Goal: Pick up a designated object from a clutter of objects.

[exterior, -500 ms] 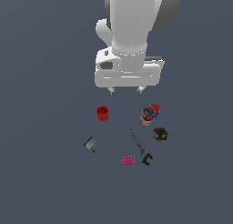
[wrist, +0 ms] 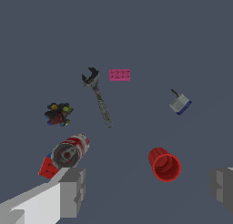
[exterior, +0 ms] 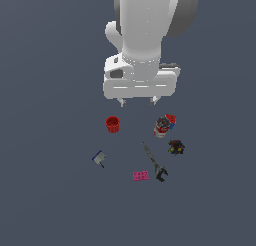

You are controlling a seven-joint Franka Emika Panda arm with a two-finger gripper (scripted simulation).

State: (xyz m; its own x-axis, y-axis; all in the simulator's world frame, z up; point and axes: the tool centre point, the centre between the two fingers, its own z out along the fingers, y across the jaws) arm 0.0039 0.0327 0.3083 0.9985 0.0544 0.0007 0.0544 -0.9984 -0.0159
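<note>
**Entry: Panda arm above scattered small items, grey floor**

Arm: white, hung upright over the scene with the gripper (exterior: 136,100) pointing down, fingers spread wide apart and holding nothing. It stood above the clutter, nearest the red cup and the can, touching neither.

Containers: red cup (exterior: 112,124), ribbed, mouth open toward the wrist camera, nothing seen inside. Red-and-silver can (exterior: 162,126), cylindrical, metallic end face, standing upright beside a small red-and-blue block (exterior: 171,120).

Designated object: black speckled lump (exterior: 175,147), spiky-edged, with yellow, green and red specks; it lay on the floor just beside the can, at the exterior view's right, apart from the gripper.

Other items: dark wrench (exterior: 153,162), slim metal, open-jawed head near the pink flat brick (exterior: 140,175), which was studded and rectangular. Blue-grey block (exterior: 99,158), boxy, set well apart toward the exterior view's left.
</note>
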